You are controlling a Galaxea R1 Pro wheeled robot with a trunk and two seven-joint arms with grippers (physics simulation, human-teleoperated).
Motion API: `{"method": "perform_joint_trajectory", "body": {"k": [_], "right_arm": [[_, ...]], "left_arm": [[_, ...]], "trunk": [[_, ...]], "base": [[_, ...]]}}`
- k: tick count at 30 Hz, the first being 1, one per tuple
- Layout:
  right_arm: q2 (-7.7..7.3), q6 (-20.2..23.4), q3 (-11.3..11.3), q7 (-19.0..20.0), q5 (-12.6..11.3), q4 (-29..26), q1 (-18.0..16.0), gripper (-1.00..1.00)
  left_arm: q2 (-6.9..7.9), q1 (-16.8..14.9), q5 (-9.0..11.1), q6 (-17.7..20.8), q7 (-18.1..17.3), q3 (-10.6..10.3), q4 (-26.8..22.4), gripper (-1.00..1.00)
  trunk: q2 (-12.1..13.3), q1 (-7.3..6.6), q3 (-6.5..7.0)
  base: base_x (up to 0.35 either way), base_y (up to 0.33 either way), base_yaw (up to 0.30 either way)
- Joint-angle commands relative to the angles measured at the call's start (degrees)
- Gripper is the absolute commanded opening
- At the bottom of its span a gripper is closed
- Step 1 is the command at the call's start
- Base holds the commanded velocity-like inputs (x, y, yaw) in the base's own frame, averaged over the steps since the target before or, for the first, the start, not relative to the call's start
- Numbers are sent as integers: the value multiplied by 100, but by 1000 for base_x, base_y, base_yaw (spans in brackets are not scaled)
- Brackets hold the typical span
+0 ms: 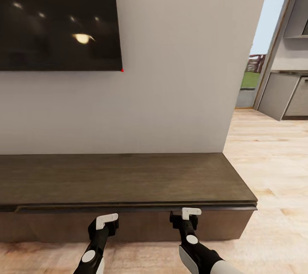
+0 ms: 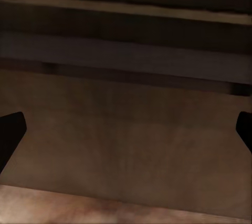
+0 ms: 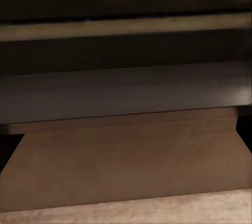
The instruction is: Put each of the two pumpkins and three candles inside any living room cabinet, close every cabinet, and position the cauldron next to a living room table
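Grippers, left (image 1: 106,221) and right (image 1: 191,213), hover at six o'clock just before the long, low dark-brown wooden cabinet (image 1: 124,180), seemingly to reach its drawer front; the left one is spread wide, the right one's grip unclear.

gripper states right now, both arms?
Left gripper: open, empty, facing the cabinet front.
Right gripper: cannot tell; holding nothing visible.
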Motion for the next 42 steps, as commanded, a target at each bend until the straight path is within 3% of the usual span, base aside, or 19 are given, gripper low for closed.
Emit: {"method": "perform_joint_trajectory", "body": {"k": [1,7,19,24,28,29,31,33,35,38,42], "right_arm": [[0,-10,-4,1,22,-5,-2,100],[0,-10,-4,1,22,-5,-2,100],[2,12,-4,8,33,-5,-4,100],[21,263,-17,17,36,-42,-10,100],[69,1213,-18,-1,35,-166,-10,100],[66,1640,-30,-18,7,-365,-8,100],[25,2241,-61,-29,-32,-758,15,100],[-41,3321,-354,-33,-57,-1297,81,100],[-88,3861,-697,-35,-59,-1458,93,100],[-123,4246,-1088,-38,-55,-1529,93,100],[-143,4339,-1169,-68,-18,-1498,117,100]], "left_arm": [[0,-1,0,-3,0,0,0,100],[0,1,0,-5,0,0,2,100],[0,0,6,44,-54,0,2,100],[16,1,6,164,-78,0,-3,100],[32,2,38,1009,-94,8,-211,100],[33,2,50,1582,-133,21,-401,100],[39,4,57,2348,-316,38,-566,100],[47,4,48,3268,-670,49,-734,100],[66,3,29,3699,-776,50,-802,100],[184,0,37,4359,-836,58,-839,100],[331,-6,49,4689,-846,58,-869,100]], "trunk": [[0,0,1],[0,0,1],[0,0,1],[0,0,1],[0,0,1],[0,0,1],[0,0,1],[0,0,1],[0,0,1],[3,-5,45],[8,-16,133]], "base": [[58,0,0],[-30,0,0],[-315,0,0],[-334,0,0],[-279,0,0],[-89,0,0],[-47,0,0],[-14,0,0],[-5,0,0],[-1,0,0],[0,0,0]]}}
